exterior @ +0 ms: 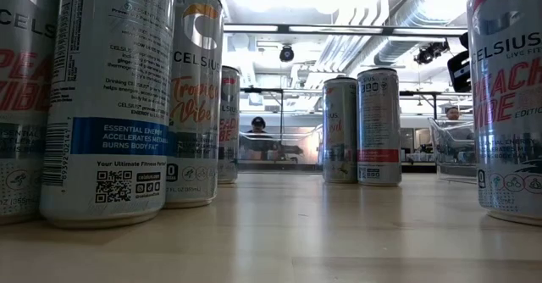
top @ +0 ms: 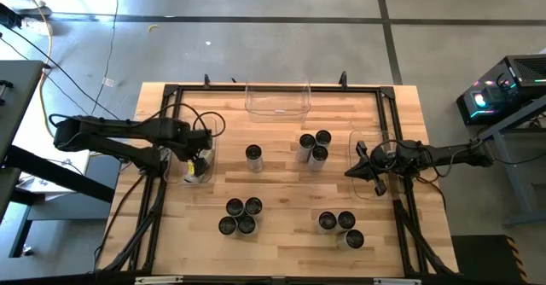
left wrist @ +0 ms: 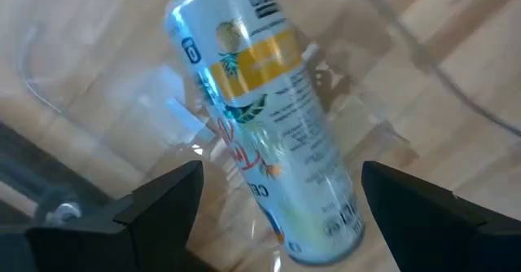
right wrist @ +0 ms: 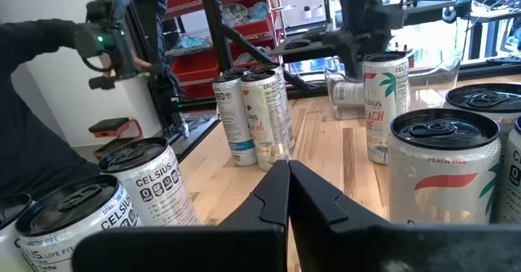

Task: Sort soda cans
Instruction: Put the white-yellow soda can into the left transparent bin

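Over the clear bin (top: 207,155) at the bench's (top: 281,187) left edge, the left gripper (left wrist: 277,195) stands spread around a yellow-banded can (left wrist: 264,117) lying inside, not yet grasped; it should lower and close on the can. The right gripper (right wrist: 286,192) waits shut.

Can on its side (left wrist: 264,125): white, yellow band, pineapple print, lying tilted inside the clear bin at the table's left edge.
Single can (top: 254,156): upright, alone, left of centre.
Trio (top: 314,145): three upright cans touching, right of centre.
Front-left cluster (top: 240,216): four upright cans packed together.
Front-right cluster (top: 339,227): three upright cans, close together.
Look: slim silvery cans, dark round tops, Celsius labels (exterior: 193,97).
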`<state>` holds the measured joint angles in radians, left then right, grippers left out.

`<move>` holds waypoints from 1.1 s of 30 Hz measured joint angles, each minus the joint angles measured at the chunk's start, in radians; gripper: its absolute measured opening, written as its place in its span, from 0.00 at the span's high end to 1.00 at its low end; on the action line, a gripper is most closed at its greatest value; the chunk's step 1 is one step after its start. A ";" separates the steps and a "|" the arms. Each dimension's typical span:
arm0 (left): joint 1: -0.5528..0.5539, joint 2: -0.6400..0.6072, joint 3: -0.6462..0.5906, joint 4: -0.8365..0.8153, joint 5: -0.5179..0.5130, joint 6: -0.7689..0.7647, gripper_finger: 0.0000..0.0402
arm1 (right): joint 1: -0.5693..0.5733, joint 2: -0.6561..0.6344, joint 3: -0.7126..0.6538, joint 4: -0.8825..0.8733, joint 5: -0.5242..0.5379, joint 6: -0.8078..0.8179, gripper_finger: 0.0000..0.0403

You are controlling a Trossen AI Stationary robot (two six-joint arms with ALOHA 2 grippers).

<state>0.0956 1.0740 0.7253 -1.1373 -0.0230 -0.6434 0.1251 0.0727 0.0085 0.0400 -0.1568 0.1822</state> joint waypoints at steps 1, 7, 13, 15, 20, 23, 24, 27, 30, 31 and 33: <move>0.003 0.003 -0.015 0.017 -0.006 -0.010 0.18 | 0.000 0.000 0.000 0.000 0.000 0.000 1.00; 0.009 0.009 -0.097 0.128 -0.024 -0.055 0.18 | 0.000 0.000 0.000 0.000 0.000 0.000 1.00; 0.009 0.018 -0.178 0.205 -0.023 -0.056 0.18 | 0.000 0.000 0.000 0.000 0.000 0.000 1.00; 0.009 0.021 -0.200 0.216 -0.021 -0.062 0.18 | 0.000 0.000 0.000 0.000 0.000 0.000 1.00; 0.009 0.027 -0.234 0.221 -0.021 -0.061 0.25 | 0.000 0.000 0.000 0.000 0.000 0.000 1.00; 0.009 0.027 -0.232 0.216 -0.022 -0.051 0.35 | 0.000 0.000 0.000 0.000 0.000 0.000 1.00; 0.009 0.028 -0.224 0.211 -0.022 -0.031 0.38 | 0.000 0.000 0.000 0.000 0.000 0.000 1.00; 0.009 0.028 -0.172 0.193 -0.027 0.016 0.41 | 0.000 0.000 0.000 0.000 0.000 0.000 1.00; 0.011 0.028 -0.088 0.114 -0.075 0.058 0.41 | 0.000 0.000 0.000 0.000 0.000 0.000 1.00; 0.014 0.028 -0.055 0.072 -0.097 0.074 0.41 | 0.000 0.000 0.000 0.000 0.000 0.000 1.00; 0.021 0.028 0.017 -0.017 -0.152 0.095 0.41 | 0.000 0.000 0.000 0.000 0.000 0.000 1.00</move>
<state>0.1167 1.1019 0.7422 -1.1547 -0.1751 -0.5484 0.1252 0.0727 0.0084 0.0401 -0.1567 0.1823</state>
